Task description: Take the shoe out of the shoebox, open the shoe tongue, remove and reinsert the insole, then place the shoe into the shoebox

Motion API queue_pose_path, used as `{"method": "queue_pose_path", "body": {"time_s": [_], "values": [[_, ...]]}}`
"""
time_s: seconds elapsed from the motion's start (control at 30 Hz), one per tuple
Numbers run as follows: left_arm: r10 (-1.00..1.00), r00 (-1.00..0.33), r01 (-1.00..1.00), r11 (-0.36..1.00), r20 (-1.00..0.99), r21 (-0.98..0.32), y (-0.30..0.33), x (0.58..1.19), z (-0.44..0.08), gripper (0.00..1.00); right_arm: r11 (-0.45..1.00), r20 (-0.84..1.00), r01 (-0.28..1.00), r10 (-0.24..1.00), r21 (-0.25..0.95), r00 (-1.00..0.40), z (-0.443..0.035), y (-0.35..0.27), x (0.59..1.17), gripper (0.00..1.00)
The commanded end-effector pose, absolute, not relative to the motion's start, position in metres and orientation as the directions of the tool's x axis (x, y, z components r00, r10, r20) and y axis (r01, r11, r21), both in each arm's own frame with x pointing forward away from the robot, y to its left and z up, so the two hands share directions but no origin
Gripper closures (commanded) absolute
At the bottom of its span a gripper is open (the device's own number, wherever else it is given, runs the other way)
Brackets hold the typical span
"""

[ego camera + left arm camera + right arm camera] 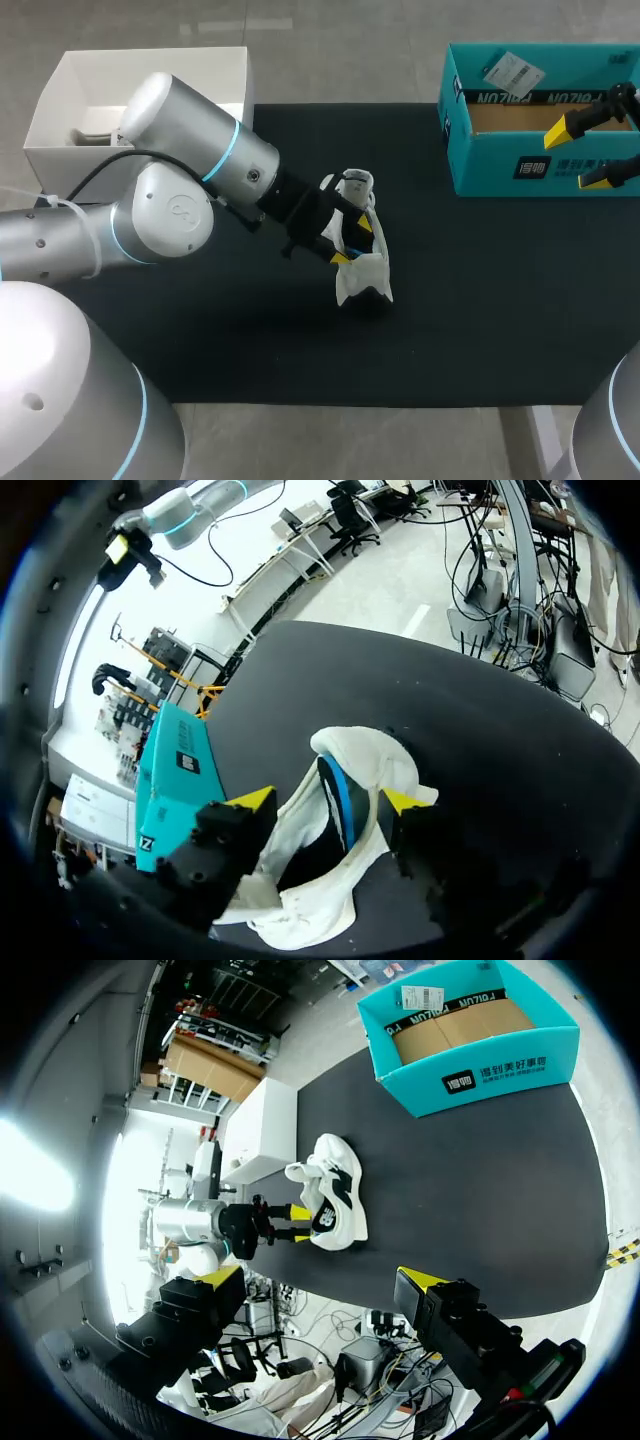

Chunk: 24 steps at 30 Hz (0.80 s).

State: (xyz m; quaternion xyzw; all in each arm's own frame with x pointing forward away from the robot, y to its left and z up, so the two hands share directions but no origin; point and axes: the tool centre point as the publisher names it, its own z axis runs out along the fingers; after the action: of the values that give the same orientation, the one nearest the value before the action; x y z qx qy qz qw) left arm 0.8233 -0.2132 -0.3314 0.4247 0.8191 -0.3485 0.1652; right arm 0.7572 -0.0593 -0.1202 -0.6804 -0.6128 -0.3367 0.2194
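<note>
Two arms in play, and the left is doing the work. At far left, the white box (60,90) sits on a corner of the black mat (480,300), out of it for now. The left gripper (352,240) is at mid-table on the shoe (362,280), jaws straddling the upper, and both yellow tips are wide apart about the shoe's opening, so that's not a clamp. The shoe rests on the mat, well clear of its box, collar gaping, with a blue lining (340,785) showing down inside, likely the insole.

My read is that we're at the tongue-and-insole stage. The smart play is to make the pinch shallow on the soft upper and hold the shoe steady against the mat, so the opening stays wide and isn't squeezed flat. The other arm would have to reach in for the insole.

Over at far right, the teal shoebox (500,175) stands open and upright. The right gripper (580,155) hangs at its near wall, jaws apart and holding nothing.
</note>
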Motion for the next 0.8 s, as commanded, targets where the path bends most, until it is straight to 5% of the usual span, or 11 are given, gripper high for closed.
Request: {"method": "queue_pose_path", "body": {"time_s": [0.03,0.2,0.23,0.27,0.3,0.33,0.57,0.8], "values": [[0.661,-0.544,0.836,0.373,-0.517,-0.401,-0.205,0.830,-0.305,0.00,-0.153,0.725,0.982,0.688,0.112,0.025,-0.120,-0.058,0.758,0.00],[0.800,-0.386,0.916,0.274,-0.459,-0.293,-0.206,0.842,-0.286,0.00,-0.153,0.725,0.982,0.688,0.112,0.025,-0.120,-0.058,0.758,0.00],[0.809,-0.375,0.921,0.269,-0.452,-0.282,-0.206,0.844,-0.284,0.15,-0.153,0.725,0.982,0.688,0.112,0.025,-0.120,-0.058,0.758,0.00],[0.828,-0.343,0.934,0.250,-0.445,-0.255,-0.208,0.847,-0.279,0.53,-0.153,0.725,0.982,0.688,0.112,0.025,-0.120,-0.058,0.758,0.00],[0.846,-0.313,0.942,0.220,-0.431,-0.253,-0.209,0.849,-0.276,0.69,-0.153,0.725,0.982,0.688,0.112,0.025,-0.120,-0.058,0.758,0.00],[0.863,-0.285,0.947,0.187,-0.417,-0.260,-0.210,0.848,-0.273,0.99,-0.153,0.725,0.982,0.688,0.112,0.025,-0.120,-0.058,0.758,0.00],[0.957,-0.128,0.968,0.064,-0.260,-0.242,-0.209,0.839,-0.273,1.00,-0.153,0.725,0.982,0.688,0.112,0.025,-0.120,-0.058,0.758,0.00],[0.948,-0.188,0.951,0.110,-0.255,-0.290,-0.208,0.840,-0.276,1.00,-0.153,0.725,0.982,0.688,0.112,0.025,-0.120,-0.058,0.758,0.00]]}}
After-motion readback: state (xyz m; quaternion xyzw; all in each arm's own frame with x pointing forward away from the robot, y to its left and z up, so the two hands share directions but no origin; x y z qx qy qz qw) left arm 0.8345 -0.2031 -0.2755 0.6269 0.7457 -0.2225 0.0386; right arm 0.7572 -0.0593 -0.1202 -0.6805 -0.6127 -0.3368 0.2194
